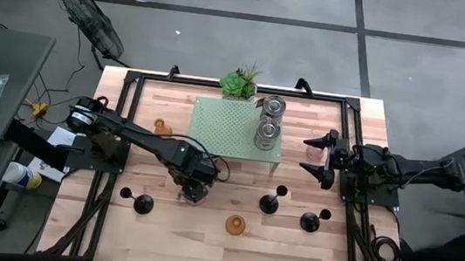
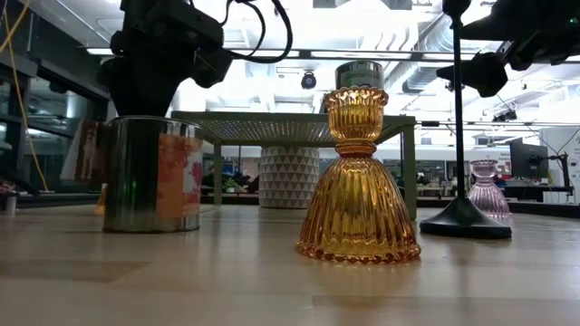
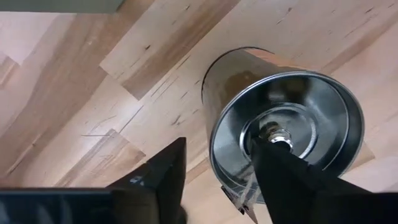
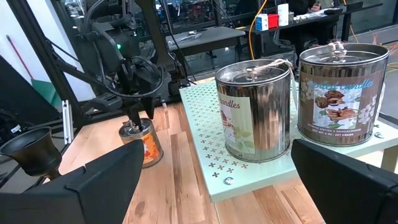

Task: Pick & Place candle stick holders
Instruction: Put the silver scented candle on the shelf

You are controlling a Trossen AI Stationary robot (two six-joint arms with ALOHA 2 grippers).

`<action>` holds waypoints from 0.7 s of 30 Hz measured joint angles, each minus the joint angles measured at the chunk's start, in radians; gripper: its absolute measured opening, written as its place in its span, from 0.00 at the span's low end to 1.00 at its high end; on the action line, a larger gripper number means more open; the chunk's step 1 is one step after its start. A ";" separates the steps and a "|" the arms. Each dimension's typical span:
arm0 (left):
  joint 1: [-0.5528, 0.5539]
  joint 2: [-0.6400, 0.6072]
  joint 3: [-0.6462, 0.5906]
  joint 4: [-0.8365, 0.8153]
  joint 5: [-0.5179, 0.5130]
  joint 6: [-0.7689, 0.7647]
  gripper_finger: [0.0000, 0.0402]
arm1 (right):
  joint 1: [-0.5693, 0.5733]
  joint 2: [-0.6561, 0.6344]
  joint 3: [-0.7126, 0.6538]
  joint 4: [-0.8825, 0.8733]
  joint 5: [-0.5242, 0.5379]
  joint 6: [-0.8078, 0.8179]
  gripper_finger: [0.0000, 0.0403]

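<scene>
A silvery cylindrical holder (image 3: 280,130) with an orange label stands upright on the wood table, lid up; it also shows in the low view (image 2: 149,172) and the right wrist view (image 4: 142,144). My left gripper (image 3: 217,152) is open and points down at its rim: one finger (image 3: 283,180) over the lid, one (image 3: 161,177) outside. Two more silvery holders (image 1: 272,107) (image 1: 265,134) stand on the pale green stand (image 1: 224,129). An amber glass holder (image 2: 358,181) stands near the front. My right gripper (image 1: 326,159) waits open at the right. My left gripper straddles the holder's wall at the rim (image 3: 217,168) from above, one finger inside the rim and one outside. There is a gap between the outer finger and the wall. I cannot tell whether the inner finger touches it. The holder stands on the table.
Black holders with round bases stand along the front (image 1: 143,204) (image 1: 270,203) (image 1: 310,220). Another amber holder (image 1: 161,127) stands left of the stand, a pinkish glass one (image 2: 487,190) at the right. A green plant (image 1: 240,83) is at the back.
</scene>
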 joint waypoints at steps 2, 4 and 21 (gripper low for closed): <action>0.000 0.000 0.000 0.003 0.001 0.000 0.40 | 0.000 0.000 0.000 0.000 0.000 0.000 0.99; 0.000 0.000 0.000 0.006 0.001 0.000 0.37 | 0.000 0.000 0.000 0.000 0.000 0.000 0.99; 0.000 0.000 0.000 -0.002 0.003 0.000 0.25 | 0.000 0.000 0.000 0.000 0.000 0.000 0.99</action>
